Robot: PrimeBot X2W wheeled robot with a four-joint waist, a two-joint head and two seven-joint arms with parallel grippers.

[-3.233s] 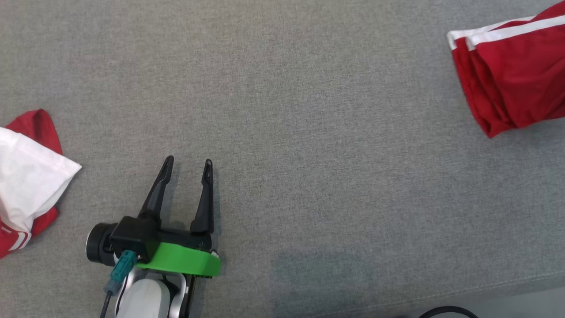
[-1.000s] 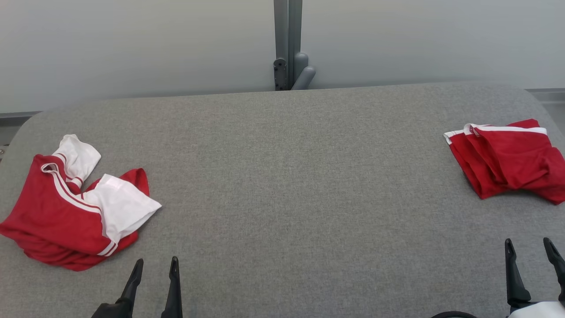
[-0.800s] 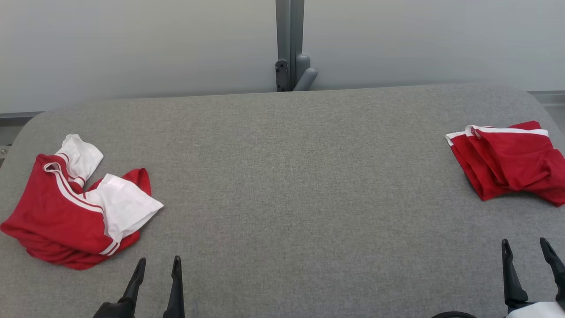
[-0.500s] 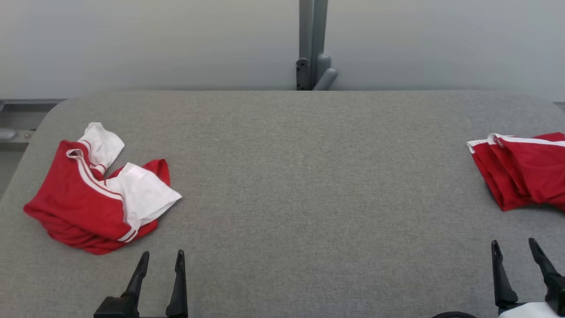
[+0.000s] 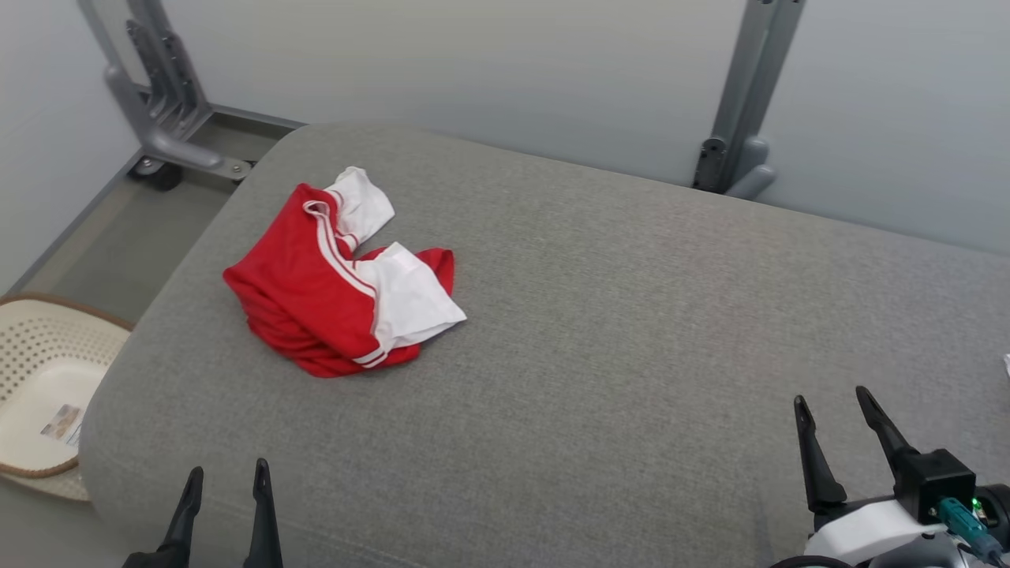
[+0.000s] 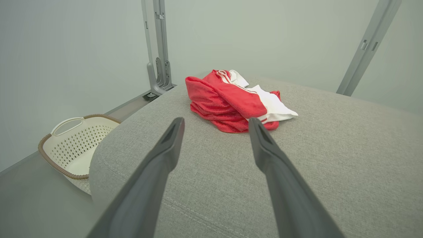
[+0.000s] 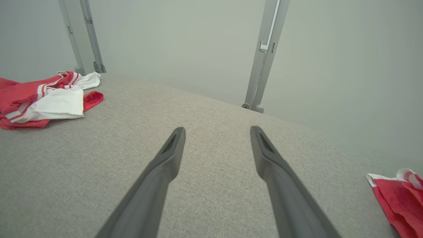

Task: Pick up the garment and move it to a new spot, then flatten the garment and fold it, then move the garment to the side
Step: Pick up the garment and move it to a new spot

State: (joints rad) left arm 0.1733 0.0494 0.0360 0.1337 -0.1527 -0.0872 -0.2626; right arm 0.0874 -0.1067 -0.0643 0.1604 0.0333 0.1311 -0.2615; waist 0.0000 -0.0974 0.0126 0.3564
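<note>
The grey padded surface (image 5: 631, 355) rounds off at a corner just left of the left gripper (image 5: 227, 467), whose fingers reach over its near edge. Beyond that corner, a pale perforated basket (image 5: 35, 351) stands on the floor. Bare cloth runs wide between the two pairs of fingers and ahead of the right gripper (image 5: 830, 396) as far as the back edge, where a metal post (image 5: 742, 102) rises against the wall.

Both pairs of fingers are spread apart and hold nothing.

The garment (image 5: 316, 292) lies well ahead of the left fingers and far to the left of the right ones. It is a crumpled red heap with white stripes and a white panel turned up on top. In the right wrist view a second, folded red piece (image 7: 400, 195) lies off to the right of the right fingers.

Compared with half a second ago, the head camera has swung left. The heap keeps its shape, the basket has come into view, and the folded piece has slipped out past the right edge.
</note>
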